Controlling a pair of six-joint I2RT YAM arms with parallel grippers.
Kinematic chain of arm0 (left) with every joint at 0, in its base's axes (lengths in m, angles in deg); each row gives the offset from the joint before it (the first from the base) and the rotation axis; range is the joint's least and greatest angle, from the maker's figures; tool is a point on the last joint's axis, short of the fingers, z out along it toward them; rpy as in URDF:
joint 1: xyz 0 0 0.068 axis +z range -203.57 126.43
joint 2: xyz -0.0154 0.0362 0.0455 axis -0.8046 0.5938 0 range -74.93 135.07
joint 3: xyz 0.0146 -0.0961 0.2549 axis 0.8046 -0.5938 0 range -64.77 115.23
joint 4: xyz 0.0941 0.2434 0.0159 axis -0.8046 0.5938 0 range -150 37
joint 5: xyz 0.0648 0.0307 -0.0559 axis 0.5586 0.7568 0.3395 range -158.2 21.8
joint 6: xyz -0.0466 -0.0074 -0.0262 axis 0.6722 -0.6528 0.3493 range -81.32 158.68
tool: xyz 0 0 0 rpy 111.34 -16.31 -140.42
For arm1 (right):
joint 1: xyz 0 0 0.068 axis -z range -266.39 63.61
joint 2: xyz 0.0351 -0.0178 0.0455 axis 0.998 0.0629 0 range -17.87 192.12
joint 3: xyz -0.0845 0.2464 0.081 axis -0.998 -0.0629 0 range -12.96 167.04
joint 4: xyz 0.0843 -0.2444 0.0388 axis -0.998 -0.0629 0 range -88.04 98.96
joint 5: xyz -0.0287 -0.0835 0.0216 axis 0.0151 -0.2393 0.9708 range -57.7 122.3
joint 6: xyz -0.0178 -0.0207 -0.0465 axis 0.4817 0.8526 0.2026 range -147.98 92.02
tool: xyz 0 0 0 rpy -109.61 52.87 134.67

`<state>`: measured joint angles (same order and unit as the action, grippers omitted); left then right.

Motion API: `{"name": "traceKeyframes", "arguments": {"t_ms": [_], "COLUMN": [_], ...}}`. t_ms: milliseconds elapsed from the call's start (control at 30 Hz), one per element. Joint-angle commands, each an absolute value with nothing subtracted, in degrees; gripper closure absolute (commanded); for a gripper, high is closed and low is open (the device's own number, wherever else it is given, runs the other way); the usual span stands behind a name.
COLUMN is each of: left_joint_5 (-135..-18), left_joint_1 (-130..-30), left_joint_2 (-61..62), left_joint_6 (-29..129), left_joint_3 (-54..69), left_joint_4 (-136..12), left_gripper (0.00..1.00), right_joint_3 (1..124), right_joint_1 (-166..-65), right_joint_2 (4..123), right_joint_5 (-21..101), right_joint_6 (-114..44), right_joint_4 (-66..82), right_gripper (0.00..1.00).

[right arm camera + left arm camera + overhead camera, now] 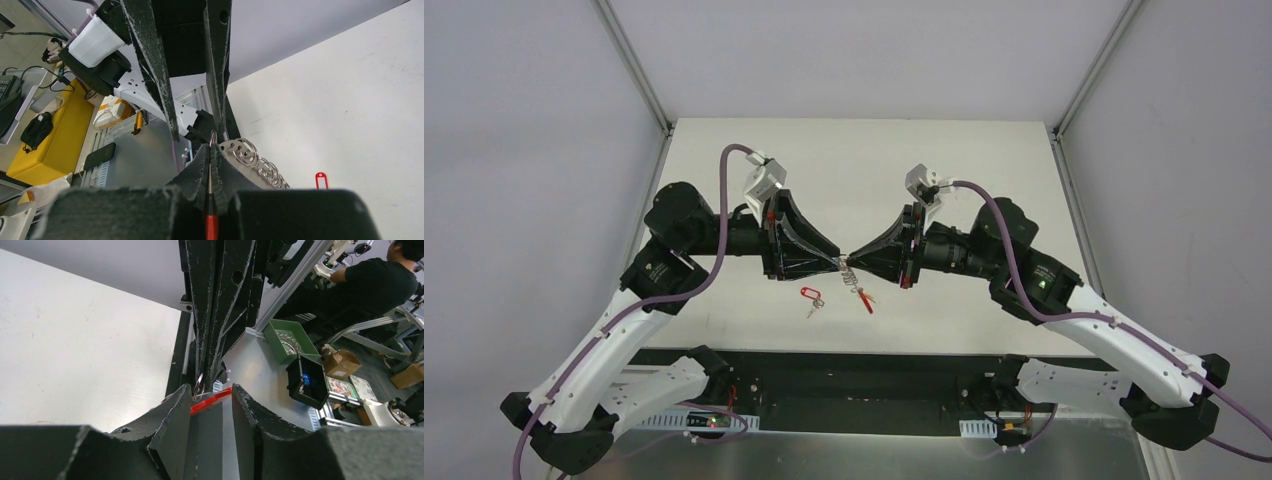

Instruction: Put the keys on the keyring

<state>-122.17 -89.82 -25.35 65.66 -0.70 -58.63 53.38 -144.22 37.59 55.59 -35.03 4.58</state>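
right hand pinches a steel ring chain. left hand spread, tips just beside chain. red-tagged key dangles from chain. loose key nearer. matte white table open around.

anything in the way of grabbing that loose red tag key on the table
Nothing visible. The loose key lies alone on the table, far below the left gripper; the ring chain hangs beside it, not over it.

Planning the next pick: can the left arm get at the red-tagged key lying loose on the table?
Probably yes. The red-tagged key lies uncovered on the table far below the left gripper, whose jaws stand open.
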Motion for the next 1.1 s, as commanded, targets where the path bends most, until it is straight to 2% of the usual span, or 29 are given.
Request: {"name": "traceKeyframes", "arguments": {"t_ms": [0,100,200,400,500,933,1000,1067], "left_joint_5": [-125.0,-124.8,-125.1,-125.0,-124.6,-123.0,-123.0,-123.1], "left_joint_1": [-89.1,-89.1,-89.1,-89.1,-89.1,-89.1,-89.1,-89.1], "left_joint_2": [-25.0,-24.8,-24.7,-24.9,-24.8,-24.7,-24.4,-23.8], "left_joint_6": [67.3,67.3,67.5,67.9,68.3,70.6,70.6,70.0], "left_joint_3": [-0.6,-0.8,-0.7,-0.7,-0.8,-1.4,-1.0,-0.2], "left_joint_4": [-62.9,-63.0,-63.2,-63.9,-64.4,-66.6,-65.9,-64.4], "left_gripper": [0.64,0.60,0.65,0.85,0.99,1.00,1.00,1.00], "right_joint_3": [57.0,57.1,57.3,57.3,57.2,57.0,57.1,57.1], "right_joint_1": [-144.0,-144.0,-144.0,-144.0,-144.0,-144.0,-144.0,-144.0], "right_joint_2": [37.5,37.6,37.7,37.9,37.9,37.6,37.6,37.3], "right_joint_5": [56.7,57.1,57.1,57.4,57.5,56.6,56.3,55.7], "right_joint_6": [-35.5,-35.6,-35.5,-35.6,-35.7,-34.7,-34.6,-34.3], "right_joint_4": [11.0,11.3,11.3,11.3,11.2,9.3,9.2,7.5], "right_gripper": [1.00,1.00,1.00,1.00,1.00,1.00,0.92,0.80]}}
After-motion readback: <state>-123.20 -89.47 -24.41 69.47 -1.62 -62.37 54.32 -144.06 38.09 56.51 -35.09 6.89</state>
